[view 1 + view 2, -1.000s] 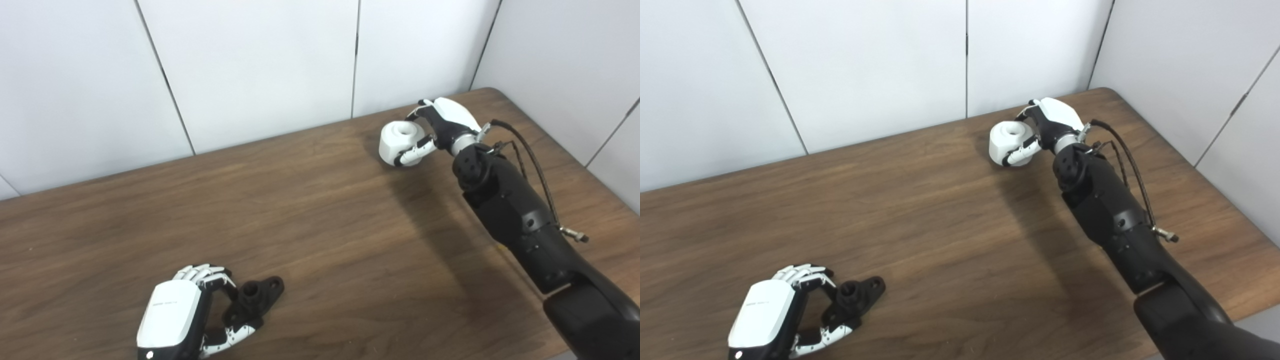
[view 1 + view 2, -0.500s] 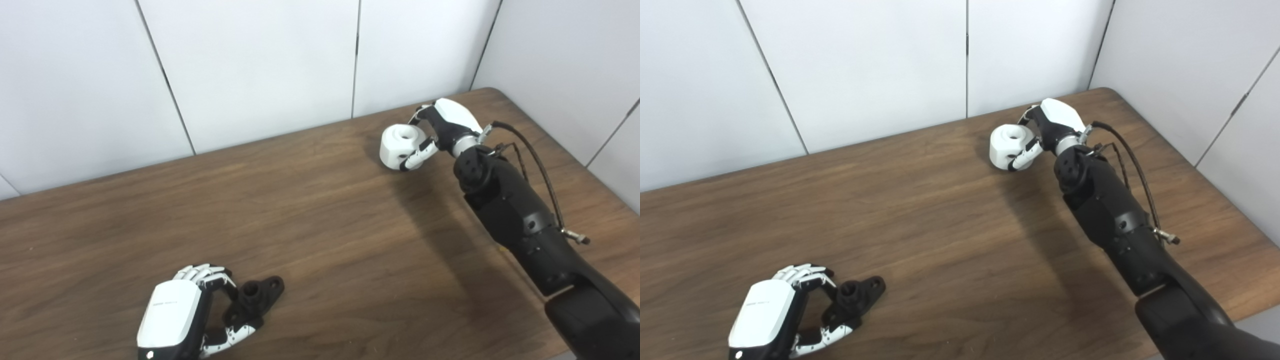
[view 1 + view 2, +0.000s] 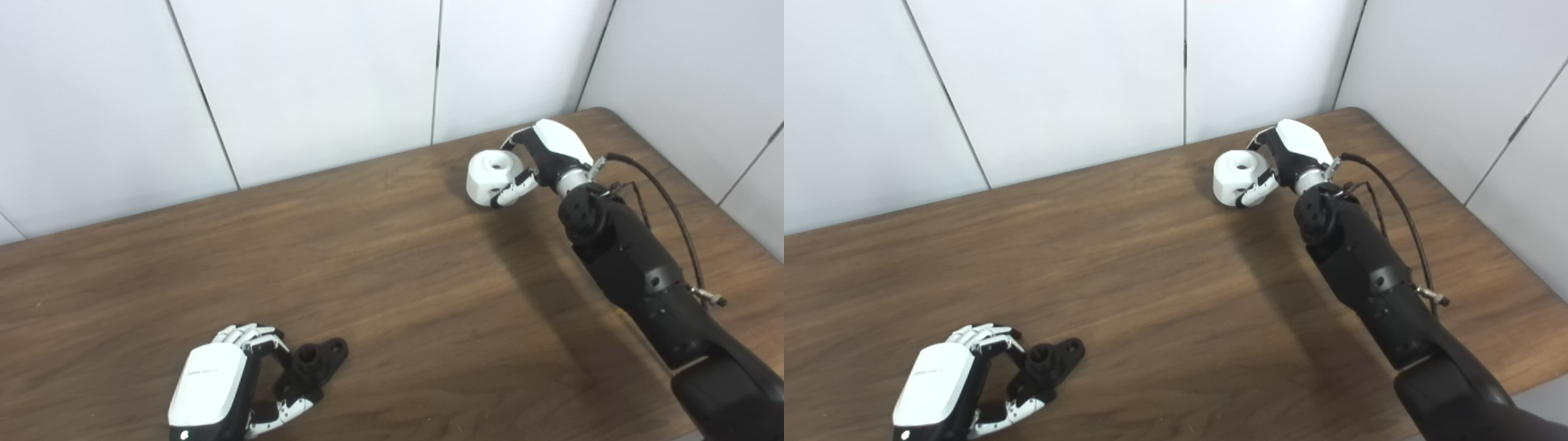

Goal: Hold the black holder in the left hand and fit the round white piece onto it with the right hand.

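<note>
A brown wooden table [image 3: 380, 275] stands against white wall panels [image 3: 306, 79].

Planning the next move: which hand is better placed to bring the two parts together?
The right hand. It already grips the white piece at the table's far side, so it can carry it. The left hand is closed on the black holder near the front edge and should just steady it.

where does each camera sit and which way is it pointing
Left eye view: on the head, looking down at the table; shows left hand on the black holder, right hand around the white piece.
Right eye view: beside it, same aim, same hands and arms.
Shared: everything, slightly shifted.
</note>
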Action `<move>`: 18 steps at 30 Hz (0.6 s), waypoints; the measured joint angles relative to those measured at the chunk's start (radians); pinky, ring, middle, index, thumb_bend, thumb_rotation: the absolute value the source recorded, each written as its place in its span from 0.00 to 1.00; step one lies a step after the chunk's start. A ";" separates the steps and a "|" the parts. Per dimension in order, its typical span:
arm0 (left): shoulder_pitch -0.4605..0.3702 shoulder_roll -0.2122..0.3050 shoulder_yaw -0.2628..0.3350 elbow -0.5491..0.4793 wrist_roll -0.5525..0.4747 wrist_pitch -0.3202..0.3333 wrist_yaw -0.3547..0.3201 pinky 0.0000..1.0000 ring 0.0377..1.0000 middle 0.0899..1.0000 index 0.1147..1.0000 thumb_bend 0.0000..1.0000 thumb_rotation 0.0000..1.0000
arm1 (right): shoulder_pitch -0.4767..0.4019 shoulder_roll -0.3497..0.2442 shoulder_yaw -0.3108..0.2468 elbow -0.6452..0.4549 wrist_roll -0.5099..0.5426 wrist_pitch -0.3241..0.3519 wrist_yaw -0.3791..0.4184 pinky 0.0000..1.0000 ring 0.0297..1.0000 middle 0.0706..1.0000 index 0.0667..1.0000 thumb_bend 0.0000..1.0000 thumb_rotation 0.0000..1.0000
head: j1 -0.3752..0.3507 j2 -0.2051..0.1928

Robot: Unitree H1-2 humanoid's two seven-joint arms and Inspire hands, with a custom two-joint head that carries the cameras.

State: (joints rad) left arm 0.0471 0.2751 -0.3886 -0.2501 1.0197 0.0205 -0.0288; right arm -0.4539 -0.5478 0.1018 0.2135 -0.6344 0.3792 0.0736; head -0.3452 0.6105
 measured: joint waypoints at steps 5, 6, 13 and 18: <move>0.000 -0.003 0.000 0.000 0.008 0.000 0.001 0.85 0.79 0.70 0.42 0.52 0.05 | 0.022 0.000 -0.004 -0.059 0.004 -0.001 0.007 1.00 0.94 0.80 0.45 0.52 0.14 | 0.023 0.000; 0.000 -0.005 0.000 0.000 0.010 0.001 0.002 0.85 0.79 0.70 0.42 0.52 0.05 | 0.027 -0.001 -0.004 -0.075 0.004 0.001 0.012 1.00 0.93 0.80 0.45 0.52 0.14 | 0.023 0.000; 0.000 -0.011 -0.005 0.001 0.018 0.002 0.002 0.87 0.80 0.71 0.42 0.52 0.05 | 0.058 -0.006 0.002 -0.203 -0.002 0.032 0.097 1.00 0.91 0.78 0.45 0.52 0.14 | 0.080 0.003; 0.002 -0.020 -0.009 0.007 0.032 0.002 0.023 0.88 0.80 0.71 0.42 0.52 0.05 | 0.073 -0.012 0.026 -0.314 -0.008 0.066 0.192 1.00 0.92 0.78 0.45 0.52 0.14 | 0.104 0.008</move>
State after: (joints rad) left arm 0.0496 0.2553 -0.3975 -0.2427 1.0516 0.0228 -0.0056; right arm -0.3811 -0.5596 0.1279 -0.1000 -0.6425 0.4453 0.2658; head -0.2409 0.6182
